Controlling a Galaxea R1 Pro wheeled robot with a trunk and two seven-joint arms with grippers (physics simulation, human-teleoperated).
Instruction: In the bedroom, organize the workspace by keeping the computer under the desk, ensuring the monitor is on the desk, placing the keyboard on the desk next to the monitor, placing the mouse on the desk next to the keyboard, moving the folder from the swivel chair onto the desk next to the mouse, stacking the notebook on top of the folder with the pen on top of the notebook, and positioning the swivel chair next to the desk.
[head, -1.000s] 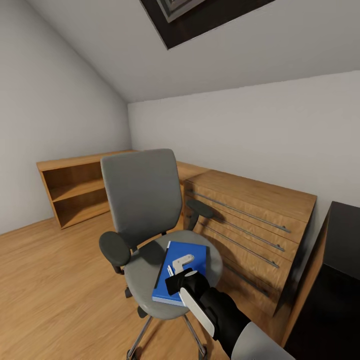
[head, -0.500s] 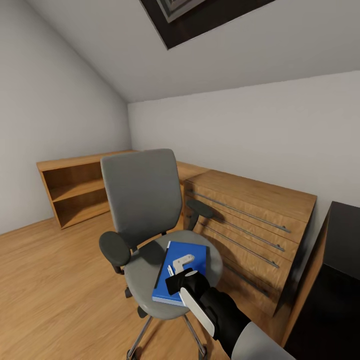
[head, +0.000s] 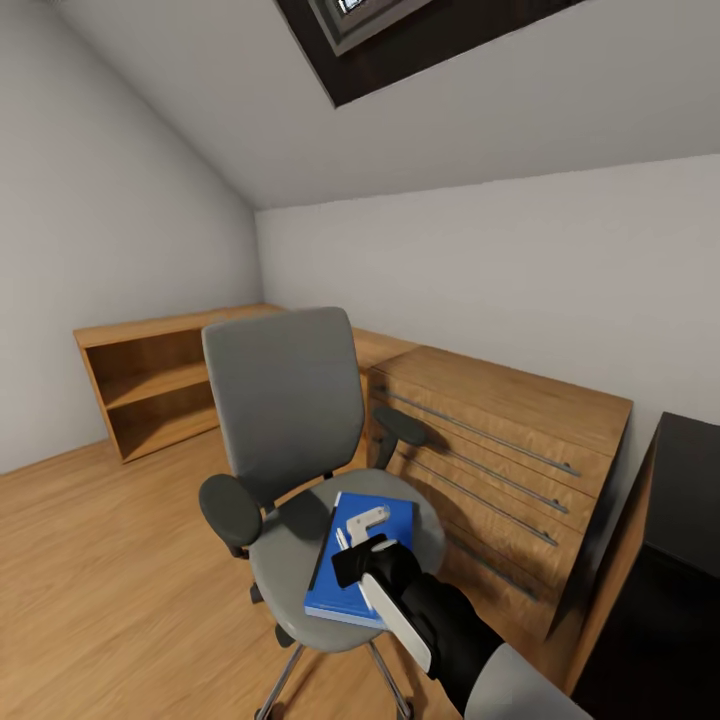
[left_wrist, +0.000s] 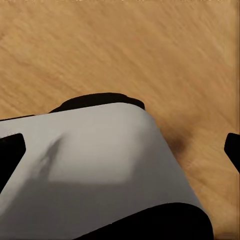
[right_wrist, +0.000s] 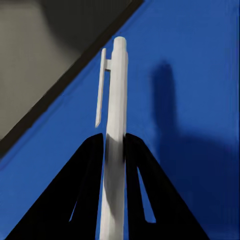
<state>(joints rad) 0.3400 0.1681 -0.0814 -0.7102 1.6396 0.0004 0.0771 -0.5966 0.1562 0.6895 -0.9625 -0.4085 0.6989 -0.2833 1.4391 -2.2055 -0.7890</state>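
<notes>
The grey swivel chair (head: 285, 400) stands in the middle of the wood floor. The blue folder (head: 345, 580) lies flat on its seat. My right gripper (head: 356, 531) hovers over the folder, shut on the slim white pen (right_wrist: 114, 135). In the right wrist view the pen sticks out between the two black fingers (right_wrist: 85, 195), with the folder (right_wrist: 190, 90) under it. Whether the pen touches the folder I cannot tell. In the left wrist view my left gripper (left_wrist: 120, 155) is open, its black fingertips (left_wrist: 233, 149) at the picture's two edges, over wood floor and a grey rounded part of my body.
A wooden chest of drawers (head: 500, 440) stands against the wall right behind the chair. A low open wooden shelf (head: 150, 385) sits at the back left. A black-topped piece of furniture (head: 690, 490) is at the right edge. Open wood floor (head: 110, 560) lies to the left.
The whole head picture has shifted down a little, so the camera has moved. My right gripper keeps the pen over the folder in the same place.
</notes>
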